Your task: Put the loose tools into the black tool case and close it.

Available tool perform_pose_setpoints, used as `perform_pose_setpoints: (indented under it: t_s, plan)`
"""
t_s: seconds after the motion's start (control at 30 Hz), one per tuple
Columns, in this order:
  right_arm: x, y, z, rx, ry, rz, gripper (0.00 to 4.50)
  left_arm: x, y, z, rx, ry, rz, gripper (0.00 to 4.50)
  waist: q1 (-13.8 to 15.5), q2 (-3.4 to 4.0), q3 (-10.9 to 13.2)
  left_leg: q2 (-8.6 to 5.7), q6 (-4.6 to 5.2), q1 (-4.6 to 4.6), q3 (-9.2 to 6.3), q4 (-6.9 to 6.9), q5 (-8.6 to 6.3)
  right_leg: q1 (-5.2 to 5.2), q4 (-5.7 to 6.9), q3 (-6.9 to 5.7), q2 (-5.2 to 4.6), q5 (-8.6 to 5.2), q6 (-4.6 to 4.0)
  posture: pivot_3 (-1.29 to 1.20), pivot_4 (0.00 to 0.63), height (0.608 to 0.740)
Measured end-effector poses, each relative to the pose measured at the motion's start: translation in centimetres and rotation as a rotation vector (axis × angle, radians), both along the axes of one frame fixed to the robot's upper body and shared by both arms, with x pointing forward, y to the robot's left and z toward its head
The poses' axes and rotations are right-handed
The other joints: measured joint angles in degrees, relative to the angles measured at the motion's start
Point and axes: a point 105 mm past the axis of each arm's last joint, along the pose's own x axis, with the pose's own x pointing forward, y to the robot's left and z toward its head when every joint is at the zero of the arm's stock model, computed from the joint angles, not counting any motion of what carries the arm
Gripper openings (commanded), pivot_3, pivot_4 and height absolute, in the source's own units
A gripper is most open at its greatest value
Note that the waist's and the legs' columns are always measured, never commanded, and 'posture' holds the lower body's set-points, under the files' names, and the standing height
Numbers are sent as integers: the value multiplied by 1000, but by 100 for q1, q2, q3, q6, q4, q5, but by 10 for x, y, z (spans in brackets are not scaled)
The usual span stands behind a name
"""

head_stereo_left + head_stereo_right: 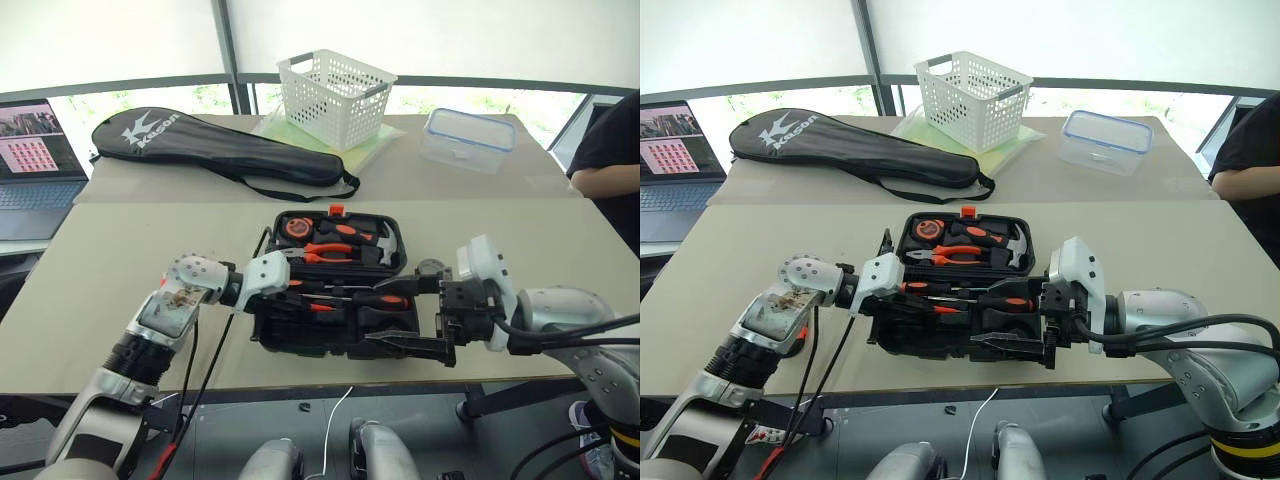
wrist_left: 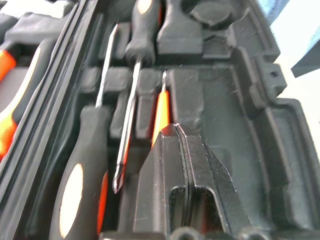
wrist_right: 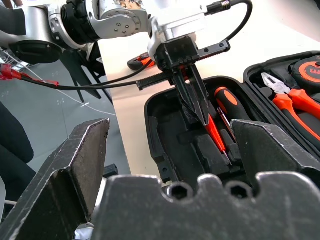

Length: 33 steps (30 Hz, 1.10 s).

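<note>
The black tool case [image 1: 300, 335] lies open on the table. Two orange-and-black screwdrivers [image 2: 80, 185] [image 2: 142, 25] lie in the slots of its near half. Beside them in the same half lies the slim orange tester screwdriver [image 2: 161, 107]. My left gripper [image 2: 172, 130] is shut, reaching in from the case's left side. Its tips sit right over the tester's end, and I cannot tell if they touch. My right gripper [image 1: 385, 318] is open at the case's right front corner, with nothing between its fingers. An orange-and-black tool [image 3: 141, 61], perhaps the utility knife, lies on the table left of the case.
Pliers [image 1: 335, 252], a hammer [image 1: 385, 245] and a tape measure [image 1: 297, 228] sit in the far half. Beyond the case lie a black racket bag [image 1: 215, 150], a white basket [image 1: 335, 95] and a clear lidded box [image 1: 468, 138]. A laptop [image 1: 35, 160] is far left, a person [image 1: 610, 150] far right.
</note>
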Motion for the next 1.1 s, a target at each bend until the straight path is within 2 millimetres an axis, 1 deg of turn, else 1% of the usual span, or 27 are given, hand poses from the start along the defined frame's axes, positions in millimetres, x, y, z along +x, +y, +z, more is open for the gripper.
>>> perform_pose_setpoints:
  t_s: [0.2,0.43,0.8,0.87,1.1]
  plan:
    - [0,0,0,0,1,-3,4500,4,3,-4,-1,5,23,34,0,0,0,0,0,0,0,0,0,0,0,0,1,0,0,0,150,740]
    - [0,0,0,2,6,-3,4500,1,1,-1,-4,-10,-6,34,0,0,0,0,0,0,0,-1,0,0,-1,0,0,0,0,0,150,740]
    - [-1,0,1,8,14,2,4500,1,1,-2,0,-16,-6,34,0,0,0,0,0,0,0,0,0,0,-1,0,1,0,0,0,150,740]
    - [-1,0,1,9,13,-2,4500,4,4,-6,15,-31,0,34,0,0,0,0,0,1,0,0,0,0,-1,0,1,0,0,0,150,740]
    - [-1,1,1,13,15,-1,4500,15,2,-7,-2,-101,1,34,7,0,0,0,0,13,-1,1,0,17,-1,1,-3,1,1,0,150,740]
